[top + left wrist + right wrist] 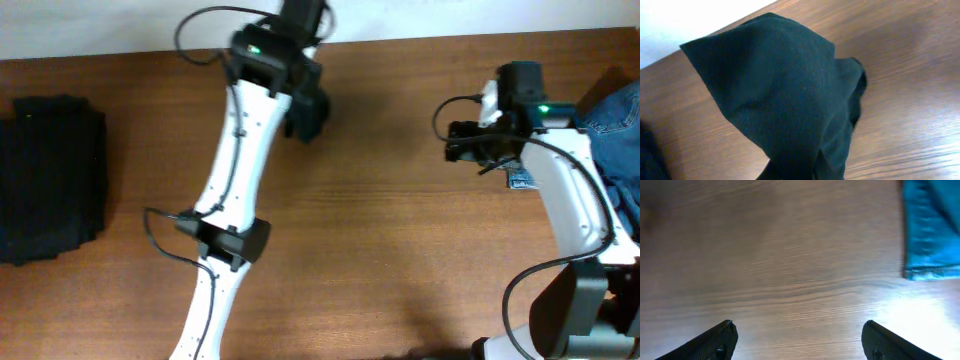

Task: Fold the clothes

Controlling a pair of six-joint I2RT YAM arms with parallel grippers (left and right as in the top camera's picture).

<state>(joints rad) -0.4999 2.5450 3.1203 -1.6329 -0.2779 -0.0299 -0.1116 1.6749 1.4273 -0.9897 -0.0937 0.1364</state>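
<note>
Black matte soft-cloth garment [785, 100] hangs bunched from my left gripper [306, 108], clamped on it above the far edge of the brown wooden table [400, 250], likely to spread it. My right gripper [799, 342] hovers, jaws apart, over that table's bare wood.

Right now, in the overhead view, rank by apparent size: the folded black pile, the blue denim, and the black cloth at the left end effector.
1. Folded black pile.
2. Blue denim, though the frame edge cuts it off.
3. Black cloth, bunched up.
</note>
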